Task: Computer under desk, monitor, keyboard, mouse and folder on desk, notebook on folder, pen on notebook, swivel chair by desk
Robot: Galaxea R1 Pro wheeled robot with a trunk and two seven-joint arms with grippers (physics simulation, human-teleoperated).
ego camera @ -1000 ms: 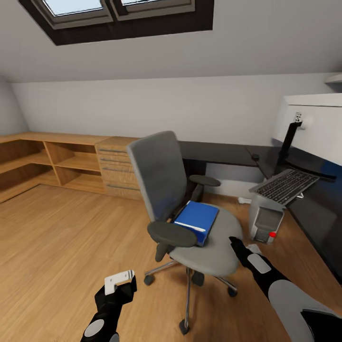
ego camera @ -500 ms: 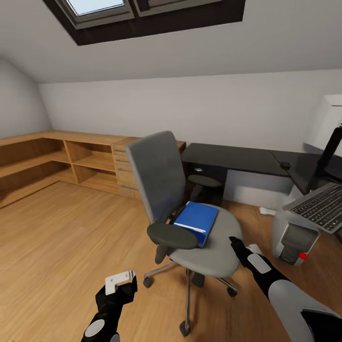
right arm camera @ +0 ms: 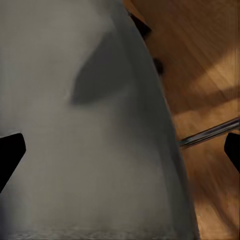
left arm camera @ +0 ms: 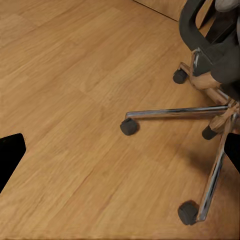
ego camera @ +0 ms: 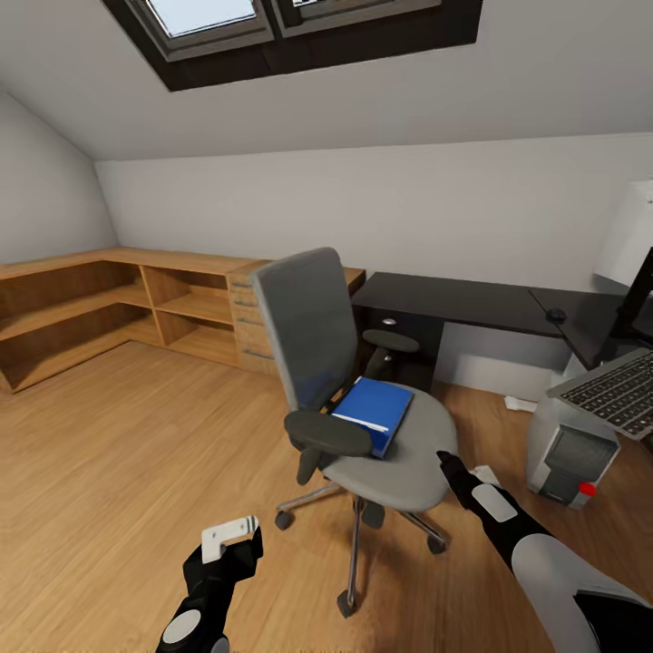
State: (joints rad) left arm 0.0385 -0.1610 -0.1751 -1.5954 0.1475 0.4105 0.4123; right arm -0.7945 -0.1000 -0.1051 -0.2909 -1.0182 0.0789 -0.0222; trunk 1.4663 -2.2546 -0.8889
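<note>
While its right gripper (ego camera: 445, 462) reaches to the front rim of the swivel chair (ego camera: 399, 467), the robot stands on open wooden floor (ego camera: 118, 453) in an attic bedroom. In the right wrist view the two dark fingertips (right arm camera: 11, 152) sit wide apart, released, with the smooth grey seat padding between them and nothing in their grasp. The left gripper (ego camera: 229, 537) hangs low over bare floorboards, clear of the chair's chrome five-star base (left arm camera: 210, 120); its fingertips (left arm camera: 10, 152) likewise stand spread at the edges of the left wrist view, empty.

On the seat lies the bright blue folder (ego camera: 374, 413), flat and thin, close behind the near black armrest (ego camera: 328, 433) and towards the tall padded backrest. Behind the chair runs the long black desk (ego camera: 453, 299), its matt top bare along the back wall, with a round silver drawer knob (ego camera: 389, 321) showing below. At the desk's right corner a small rounded black mouse (ego camera: 556, 315) rests on the top. Farther right, the slim keyboard (ego camera: 612, 390) with dark keys sits tilted over the boxy light grey computer (ego camera: 571, 449), which stands on the floor. Light wooden shelving (ego camera: 91, 308) lines the left wall, leaving broad free floor on the chair's left side.
</note>
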